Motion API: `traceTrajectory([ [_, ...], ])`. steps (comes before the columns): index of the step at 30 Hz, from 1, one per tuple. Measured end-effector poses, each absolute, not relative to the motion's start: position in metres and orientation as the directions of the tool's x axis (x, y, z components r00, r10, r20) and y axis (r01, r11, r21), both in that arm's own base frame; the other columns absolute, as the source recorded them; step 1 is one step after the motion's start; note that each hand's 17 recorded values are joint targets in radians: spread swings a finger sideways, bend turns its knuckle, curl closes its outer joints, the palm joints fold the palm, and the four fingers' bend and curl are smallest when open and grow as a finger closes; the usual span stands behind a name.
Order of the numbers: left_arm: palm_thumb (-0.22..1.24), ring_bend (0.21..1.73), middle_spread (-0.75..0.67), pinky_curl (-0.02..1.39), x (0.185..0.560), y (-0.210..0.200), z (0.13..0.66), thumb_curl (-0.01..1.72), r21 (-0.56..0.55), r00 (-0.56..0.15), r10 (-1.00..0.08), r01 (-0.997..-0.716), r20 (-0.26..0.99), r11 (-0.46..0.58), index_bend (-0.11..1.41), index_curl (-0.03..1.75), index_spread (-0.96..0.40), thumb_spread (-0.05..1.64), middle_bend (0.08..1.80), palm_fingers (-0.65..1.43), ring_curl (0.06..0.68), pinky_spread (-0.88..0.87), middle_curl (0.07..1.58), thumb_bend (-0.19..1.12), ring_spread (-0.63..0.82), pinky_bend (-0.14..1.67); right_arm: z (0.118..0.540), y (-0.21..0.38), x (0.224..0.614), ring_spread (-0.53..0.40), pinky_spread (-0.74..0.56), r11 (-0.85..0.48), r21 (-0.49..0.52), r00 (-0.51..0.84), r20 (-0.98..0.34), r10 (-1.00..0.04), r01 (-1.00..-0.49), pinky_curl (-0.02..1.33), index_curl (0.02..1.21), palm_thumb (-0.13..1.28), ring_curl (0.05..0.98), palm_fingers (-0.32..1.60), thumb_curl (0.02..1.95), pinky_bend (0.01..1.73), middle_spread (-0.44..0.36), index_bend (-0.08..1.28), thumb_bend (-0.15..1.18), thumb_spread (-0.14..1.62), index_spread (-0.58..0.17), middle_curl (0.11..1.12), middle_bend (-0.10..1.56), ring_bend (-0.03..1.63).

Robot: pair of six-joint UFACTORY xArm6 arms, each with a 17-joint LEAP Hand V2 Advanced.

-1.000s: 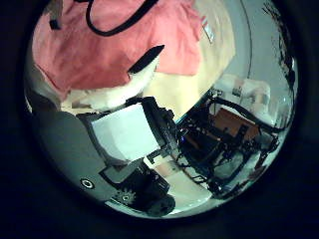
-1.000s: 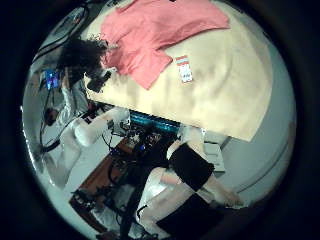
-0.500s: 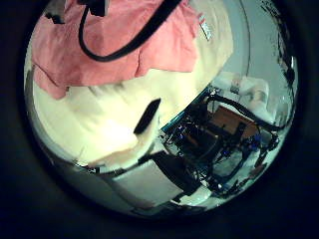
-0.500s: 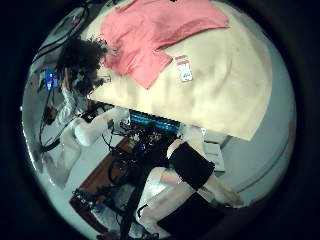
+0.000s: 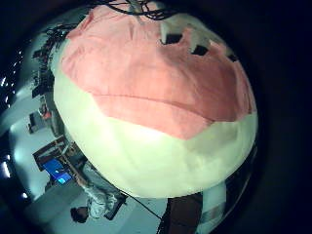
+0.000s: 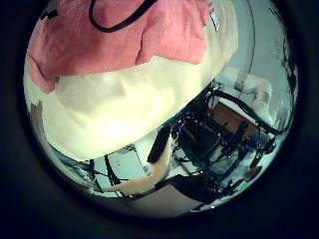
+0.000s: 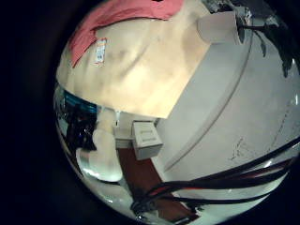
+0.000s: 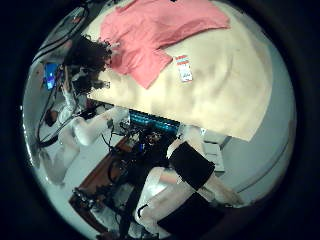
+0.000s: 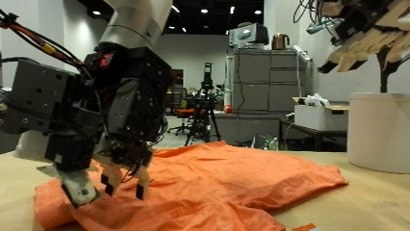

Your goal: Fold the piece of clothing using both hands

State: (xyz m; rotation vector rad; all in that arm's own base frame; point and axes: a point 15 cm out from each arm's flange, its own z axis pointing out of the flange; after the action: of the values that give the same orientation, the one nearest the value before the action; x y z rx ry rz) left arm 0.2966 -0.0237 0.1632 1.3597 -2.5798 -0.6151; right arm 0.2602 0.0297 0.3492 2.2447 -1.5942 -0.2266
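Observation:
An orange piece of clothing (image 9: 231,183) lies spread and wrinkled on the tan table (image 9: 371,207). My left hand (image 9: 96,144) hangs low over the cloth's near edge. Its fingers (image 9: 122,178) point down, relaxed and open, with the tips at the fabric and nothing gripped. The cloth (image 5: 156,78) fills much of the left little finger side view, and the left thumb side view has the cloth (image 6: 120,40) beside bare table (image 6: 110,105). My right hand (image 9: 366,34) is high above the table's far side, fingers spread and empty. From up there the cloth (image 8: 155,35) looks small, with the left hand (image 8: 85,60) at its edge.
A small white label (image 8: 183,67) lies on the table beside the cloth. A white cylindrical bin (image 9: 381,130) stands at the table's side under the right hand. A white box (image 9: 320,115) and grey cabinets (image 9: 263,91) stand behind the table.
The left palm camera has shifted only a little: a finger is still in its view, and cloth and table still show. The right hand's view is nearly unchanged.

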Motion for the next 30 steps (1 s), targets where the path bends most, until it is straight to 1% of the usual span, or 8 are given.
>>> traceTrajectory([
  [2,0.17,0.48,0.11,0.31,0.294,-0.020,0.161,0.30,0.449,-0.572,-0.818,-0.746,-0.054,0.492,0.18,0.41,0.01,0.96,0.19,0.08,0.248,0.37,0.36,-0.03,0.27,0.27,0.349,0.030,0.260,0.256,0.33,-0.286,0.393,0.344,0.084,-0.935,-0.874,0.32,0.31,0.52,0.256,0.08,0.24,0.32,0.101,0.17,-0.01,1.25,-0.331,0.29,0.18,0.20],
  [6,0.15,0.45,0.13,0.31,0.288,-0.006,0.157,0.30,0.508,-0.579,-0.812,-0.723,-0.077,0.468,0.18,0.40,0.02,0.95,0.19,0.07,0.240,0.40,0.35,-0.03,0.30,0.25,0.349,0.030,0.260,0.255,0.33,-0.286,0.393,0.345,0.085,-0.935,-0.874,0.32,0.31,0.52,0.256,0.08,0.24,0.32,0.102,0.18,-0.01,1.25,-0.332,0.29,0.18,0.20],
  [13,0.12,0.43,0.17,0.30,0.285,0.013,0.149,0.30,0.563,-0.582,-0.806,-0.705,-0.111,0.431,0.18,0.38,0.03,0.93,0.18,0.04,0.230,0.44,0.33,-0.03,0.36,0.23,0.350,0.030,0.260,0.255,0.33,-0.287,0.391,0.344,0.085,-0.935,-0.875,0.32,0.31,0.52,0.255,0.08,0.24,0.32,0.102,0.18,-0.01,1.25,-0.332,0.29,0.18,0.20],
  [18,0.10,0.41,0.21,0.31,0.290,0.021,0.149,0.30,0.570,-0.574,-0.809,-0.710,-0.128,0.414,0.18,0.37,0.04,0.92,0.18,0.01,0.225,0.46,0.31,-0.03,0.40,0.22,0.351,0.030,0.260,0.255,0.34,-0.287,0.388,0.344,0.085,-0.935,-0.876,0.32,0.31,0.52,0.256,0.08,0.24,0.31,0.103,0.18,-0.01,1.25,-0.332,0.29,0.18,0.20],
  [23,0.09,0.41,0.22,0.31,0.293,0.045,0.152,0.30,0.587,-0.556,-0.817,-0.716,-0.154,0.378,0.17,0.37,0.06,0.92,0.18,0.00,0.226,0.47,0.31,-0.03,0.43,0.21,0.353,0.029,0.259,0.255,0.34,-0.289,0.384,0.345,0.085,-0.935,-0.877,0.32,0.31,0.52,0.255,0.08,0.24,0.31,0.103,0.18,-0.01,1.25,-0.332,0.29,0.18,0.20],
  [30,0.08,0.40,0.22,0.31,0.296,0.078,0.157,0.30,0.595,-0.527,-0.828,-0.733,-0.192,0.329,0.17,0.35,0.07,0.92,0.19,-0.01,0.225,0.47,0.30,-0.03,0.44,0.21,0.353,0.029,0.259,0.255,0.34,-0.287,0.383,0.343,0.087,-0.935,-0.878,0.32,0.31,0.52,0.254,0.08,0.24,0.31,0.102,0.18,-0.01,1.25,-0.331,0.29,0.18,0.19],
])
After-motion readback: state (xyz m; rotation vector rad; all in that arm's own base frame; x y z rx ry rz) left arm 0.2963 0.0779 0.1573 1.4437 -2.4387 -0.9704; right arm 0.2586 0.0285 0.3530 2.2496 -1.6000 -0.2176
